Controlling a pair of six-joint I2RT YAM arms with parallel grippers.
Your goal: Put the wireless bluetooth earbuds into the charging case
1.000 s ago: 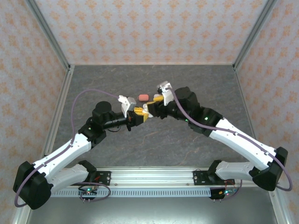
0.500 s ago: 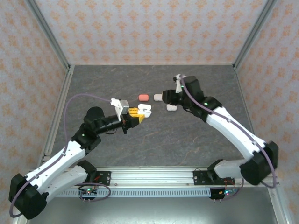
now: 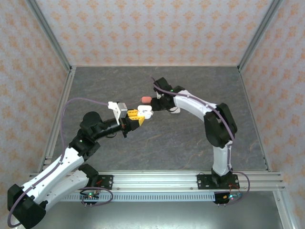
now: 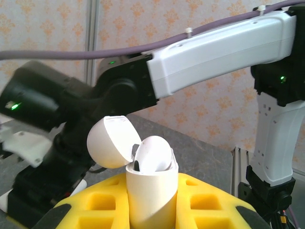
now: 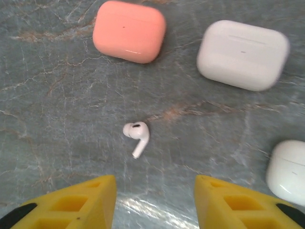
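My left gripper is shut on a white charging case and holds it upright above the table. The case's lid is flipped open to the left, and a white earbud sits in the top. From above, that gripper and case are at mid-table. My right gripper hangs open over the table, its yellow fingers wide apart and empty. One loose white earbud lies on the table just beyond them.
A salmon-pink closed case and a white closed case lie past the loose earbud; another white case is at the right. The right arm stretches across the middle, close to my left gripper. Walls enclose the table.
The right gripper left the meeting point at the held case, swung out right, then came back and now points down over the loose earbud. The left gripper drew back slightly left with the case.
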